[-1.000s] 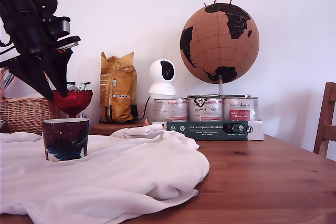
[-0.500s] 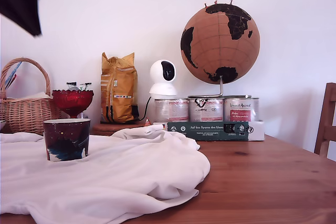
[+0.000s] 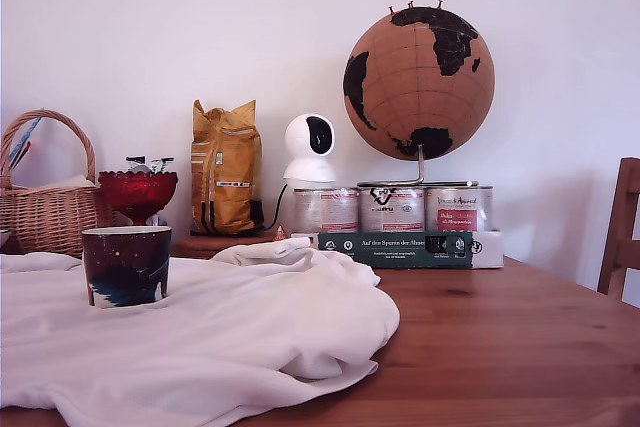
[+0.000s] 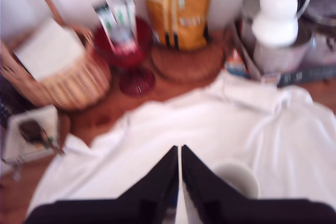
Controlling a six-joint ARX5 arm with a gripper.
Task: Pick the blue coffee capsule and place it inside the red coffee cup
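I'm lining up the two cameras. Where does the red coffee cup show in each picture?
Exterior view: the red coffee cup stands on the white cloth at the exterior view's left, in front of the red glass bowl.
Wrist view: only its pale rim shows, partly behind the dark gripper.
Shared landmark: the yellow bag.

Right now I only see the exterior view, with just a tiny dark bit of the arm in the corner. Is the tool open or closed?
Observer: Closed. In the wrist view the tool has its two fingers almost touching.
Operator: Is the blue capsule in the mug?
Observer: I can't tell. The red coffee cup shows only a pale, blurry inside, partly hidden by the tool.
Operator: What's in the basket?
Observer: The wicker basket holds something flat and white.
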